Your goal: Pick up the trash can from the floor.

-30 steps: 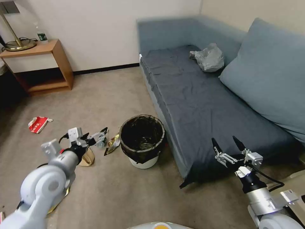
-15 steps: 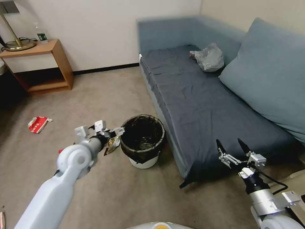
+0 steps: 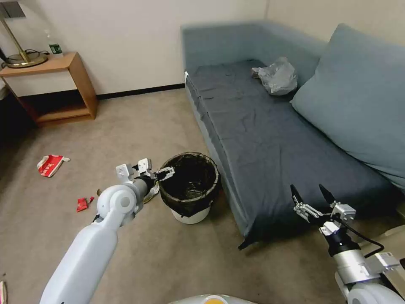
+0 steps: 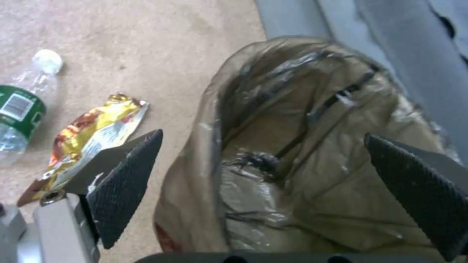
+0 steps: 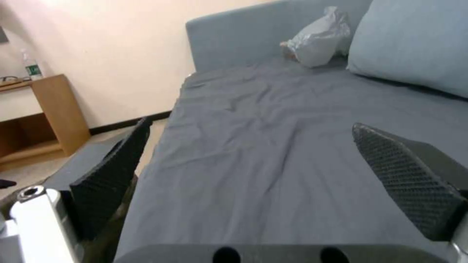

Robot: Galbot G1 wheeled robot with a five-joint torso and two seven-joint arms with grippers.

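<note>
Beige carpet floor (image 3: 139, 122), blue sofa (image 3: 261, 126) along the right side, wooden side table (image 3: 63, 84) against the far wall. From the head view: the trash can (image 3: 190, 188) stands upright on the floor, close to the sofa's front edge, black liner folded over its rim. Left gripper (image 3: 165, 173) is stretched out at the can's near-left rim, fingers apart. Right gripper (image 3: 310, 197) hangs over the sofa's front corner, well apart from the can, fingers spread wide, holding nothing. Red wrapper (image 3: 50, 164) and a smaller red scrap (image 3: 83, 204) lie on the carpet to the left. Grey plastic bag (image 3: 276, 77) sits on the sofa near the big cushion (image 3: 358, 93).

Left wrist view: left gripper (image 4: 263, 190) spread wide, the can's mouth (image 4: 302, 146) between the two pads (one pad outside the rim, the other over the far side); contact with the rim can't be told. Gold snack wrapper (image 4: 93, 135) and a clear bottle (image 4: 22, 109) lie on the carpet just beside the can.

Right wrist view: right gripper (image 5: 263, 182) wide, empty, looking along the sofa seat toward the grey bag (image 5: 317, 40).
</note>
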